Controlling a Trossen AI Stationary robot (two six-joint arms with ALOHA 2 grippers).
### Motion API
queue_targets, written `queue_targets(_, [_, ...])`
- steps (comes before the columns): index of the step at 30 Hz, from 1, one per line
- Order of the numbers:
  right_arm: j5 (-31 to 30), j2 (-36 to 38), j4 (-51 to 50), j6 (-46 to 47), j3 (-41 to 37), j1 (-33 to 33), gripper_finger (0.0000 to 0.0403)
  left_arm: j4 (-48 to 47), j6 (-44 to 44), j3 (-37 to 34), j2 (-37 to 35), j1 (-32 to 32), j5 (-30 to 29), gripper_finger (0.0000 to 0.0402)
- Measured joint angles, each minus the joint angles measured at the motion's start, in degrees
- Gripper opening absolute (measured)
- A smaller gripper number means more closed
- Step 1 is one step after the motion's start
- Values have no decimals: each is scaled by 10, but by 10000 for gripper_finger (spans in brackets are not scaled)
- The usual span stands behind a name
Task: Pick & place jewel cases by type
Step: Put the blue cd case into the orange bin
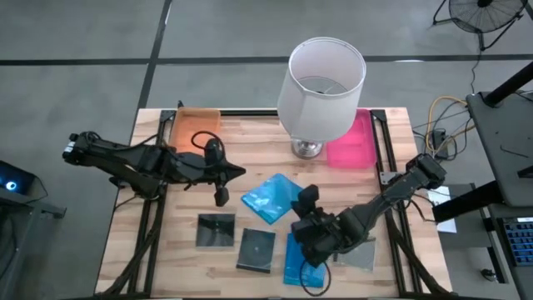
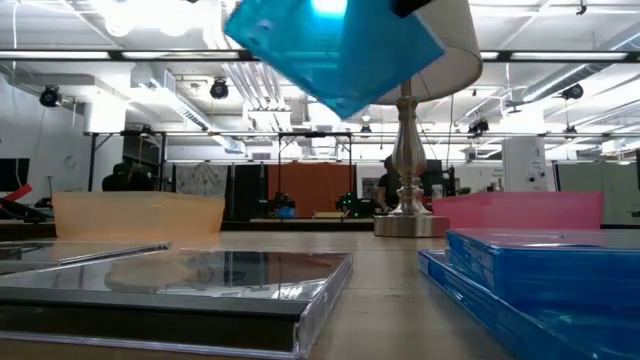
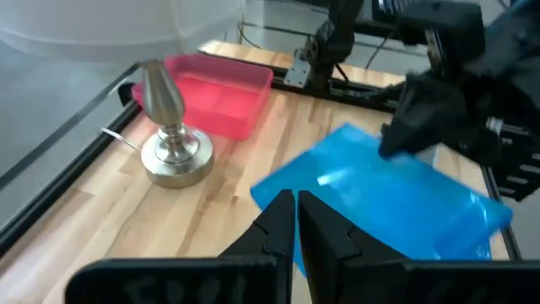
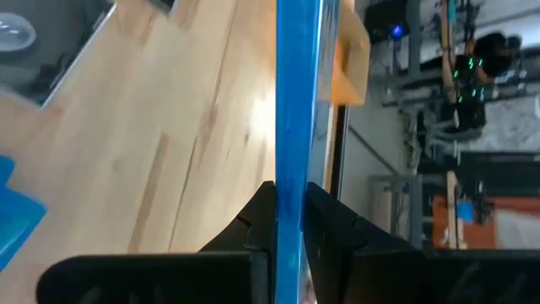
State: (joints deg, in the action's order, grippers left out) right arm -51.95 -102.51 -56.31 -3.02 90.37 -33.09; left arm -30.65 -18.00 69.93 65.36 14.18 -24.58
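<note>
We are seeing the right gripper [image 1: 305, 200] holding a bright blue jewel case [image 1: 271, 198] lifted above the middle of the tabletop [image 1: 250, 142], its jaws clamping one edge; the case is tilting, its long axis running diagonally toward the lamp [image 1: 320, 87]; a second blue case [image 1: 296, 258] is lying flat near the front edge; three dark grey cases [image 1: 216, 230] are lying along that edge, one partly hidden; the left gripper [image 1: 222, 197] is hovering nearby, jaws closed and empty.

Grey concrete floor [image 1: 83, 33] around the wooden table [image 1: 250, 137]; a standing fan [image 1: 483, 12] in one corner; open workshop hall behind, with bright ceiling strip lights [image 2: 140, 25] and exposed ducts [image 2: 190, 100].
</note>
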Motion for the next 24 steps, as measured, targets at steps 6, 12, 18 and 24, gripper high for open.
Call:
queue_targets(6, [25, -14, 100, -112, -2, 41, 29, -11, -1, 0, -14, -1, -5, 0])
queue_targets(12, [44, -34, 168, -192, -3, 76, 29, -21, -6, 0, -18, -1, -10, 0])
queue_targets(18, [74, -50, 231, -268, -5, 112, 29, -23, -9, 0, -19, -1, -10, 0])
queue_targets(24, [87, -67, 269, -345, -6, 149, 29, -36, -6, 0, -44, -1, -11, 0])
